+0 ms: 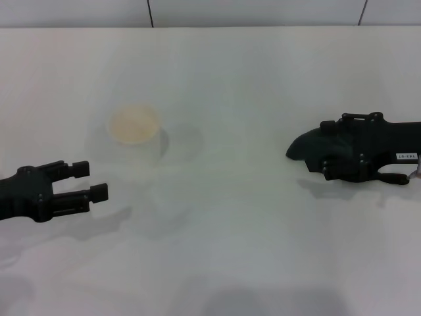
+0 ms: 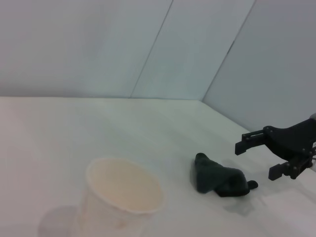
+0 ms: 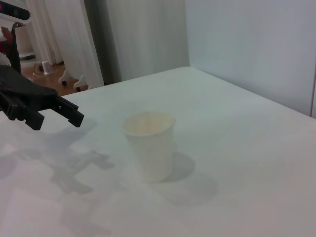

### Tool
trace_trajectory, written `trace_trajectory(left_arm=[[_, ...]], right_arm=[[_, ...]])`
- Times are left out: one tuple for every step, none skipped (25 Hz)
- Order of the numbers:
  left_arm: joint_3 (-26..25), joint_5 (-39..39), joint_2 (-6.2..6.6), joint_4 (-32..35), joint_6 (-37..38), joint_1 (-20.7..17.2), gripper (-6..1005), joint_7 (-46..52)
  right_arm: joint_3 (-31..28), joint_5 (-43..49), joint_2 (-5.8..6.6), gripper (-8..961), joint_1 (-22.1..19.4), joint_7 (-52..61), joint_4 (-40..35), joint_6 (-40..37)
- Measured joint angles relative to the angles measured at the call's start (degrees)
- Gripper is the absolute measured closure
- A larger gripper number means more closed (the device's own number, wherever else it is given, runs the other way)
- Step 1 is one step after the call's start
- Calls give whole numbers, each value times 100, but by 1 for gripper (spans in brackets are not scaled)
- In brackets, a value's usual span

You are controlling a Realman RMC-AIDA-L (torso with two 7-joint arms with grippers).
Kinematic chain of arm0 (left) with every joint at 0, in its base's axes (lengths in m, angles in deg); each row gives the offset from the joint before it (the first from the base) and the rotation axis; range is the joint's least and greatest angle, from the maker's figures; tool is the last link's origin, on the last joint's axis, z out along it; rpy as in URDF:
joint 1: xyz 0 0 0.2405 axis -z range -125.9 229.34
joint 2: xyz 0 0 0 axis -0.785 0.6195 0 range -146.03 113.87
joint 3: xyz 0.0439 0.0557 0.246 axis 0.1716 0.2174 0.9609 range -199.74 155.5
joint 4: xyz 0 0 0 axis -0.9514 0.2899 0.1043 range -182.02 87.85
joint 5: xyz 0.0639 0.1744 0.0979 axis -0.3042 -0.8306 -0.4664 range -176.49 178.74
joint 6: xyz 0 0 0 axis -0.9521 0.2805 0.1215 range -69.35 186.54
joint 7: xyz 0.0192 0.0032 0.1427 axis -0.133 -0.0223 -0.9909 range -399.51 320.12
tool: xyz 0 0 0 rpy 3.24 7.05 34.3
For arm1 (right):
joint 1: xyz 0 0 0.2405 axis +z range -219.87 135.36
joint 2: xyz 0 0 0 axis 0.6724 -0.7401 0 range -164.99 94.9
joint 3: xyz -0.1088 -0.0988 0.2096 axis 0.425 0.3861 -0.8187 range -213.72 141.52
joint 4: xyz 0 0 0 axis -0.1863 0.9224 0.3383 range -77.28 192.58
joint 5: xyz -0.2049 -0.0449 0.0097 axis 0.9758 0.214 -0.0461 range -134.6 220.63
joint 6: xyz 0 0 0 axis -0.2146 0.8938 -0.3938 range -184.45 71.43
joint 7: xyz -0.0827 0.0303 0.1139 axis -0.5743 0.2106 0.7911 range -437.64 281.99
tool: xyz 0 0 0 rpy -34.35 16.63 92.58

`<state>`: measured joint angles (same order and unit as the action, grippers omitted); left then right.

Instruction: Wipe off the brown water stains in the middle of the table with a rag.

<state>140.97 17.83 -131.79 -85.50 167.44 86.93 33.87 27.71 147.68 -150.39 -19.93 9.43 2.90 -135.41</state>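
left arm: my left end effector (image 1: pixel 94 180) hovered low over the desk (image 1: pixel 263 250) at my left edge, forearm coming in from the side, fingers pointing toward centre
left state: fingers (image 1: pixel 80 167) spread apart, gap clear between them, nothing held
right arm: my right end effector (image 1: pixel 342 155) reached in from the right edge, level, low over the desk
right state: from the left wrist view its two fingers (image 2: pixel 252 139) stood apart, not closed on anything
rag: dark cloth (image 2: pixel 218 178) bunched on the desk just beside/under my right end effector tip; in the head view it merged with the black housing, so contact couldn't be judged
paper cup: cup (image 1: pixel 135 129) stood upright left of centre, beyond my left end effector, well apart from the right one; inside looked pale orange-tan
stains: couldn't make out any brown puddle on the desk surface
labels: small white tag (image 1: pixel 407 157) on my right wrist, print too small to read
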Motion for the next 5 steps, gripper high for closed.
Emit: trace_trajectory(left_arm=[[0,3,-7,0,0,14,154,0],[1,11,-22,0,0,34,154,0],[2,16,-33,3,0,48,154,0],[2,29,-44,15,0,70,154,-4],[3,60,-54,31,1,96,154,-10]], right_arm=[[0,0,-2,96,0,1,0,0],[0,0,-3,96,0,1,1,0],[0,0,-4,96,0,1,1,-2],[0,0,-4,96,0,1,1,-2],[0,0,-4,96,0,1,0,-2]])
